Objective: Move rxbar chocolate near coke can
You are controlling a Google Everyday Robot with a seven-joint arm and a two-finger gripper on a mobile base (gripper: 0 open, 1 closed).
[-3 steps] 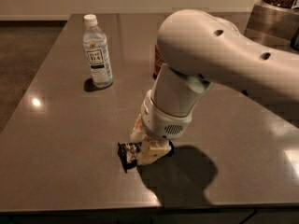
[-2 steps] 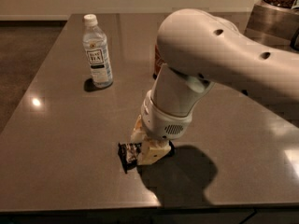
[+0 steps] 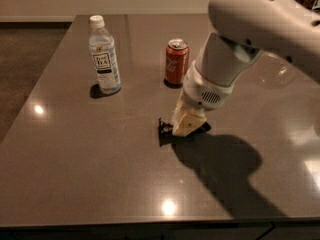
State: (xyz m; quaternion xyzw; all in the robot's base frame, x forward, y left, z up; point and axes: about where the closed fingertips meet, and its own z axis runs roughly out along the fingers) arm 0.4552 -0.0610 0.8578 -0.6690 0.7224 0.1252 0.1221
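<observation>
Rxbar chocolate: you see only the two dark ends of the rxbar chocolate (image 3: 164, 128) poking out at the gripper's 9 o'clock and 3 o'clock sides, low on the grey table (image 3: 75, 159); the rest is hidden under the gripper.

Gripper: the gripper (image 3: 187, 126) is down at the table surface, right over the bar. Its cream fingers appear to be clamped on the wrapper, though the contact itself is hidden.

Coke can: the coke can (image 3: 176, 62) stands upright at 12 o'clock from the bar, apart from it, with bare table between.

Water bottle: the clear bottle (image 3: 104, 55) stands at about 10 o'clock from the bar, well apart, and at 9 o'clock from the can.

Step in hand: you are likely in the carry phase, bar gripped and not yet near the can.

Next move: take the bar toward 12 o'clock and set it down just beside the can. Keep the wrist and the bulky arm (image 3: 260, 19) clear of the can, since a brush could tip it.
</observation>
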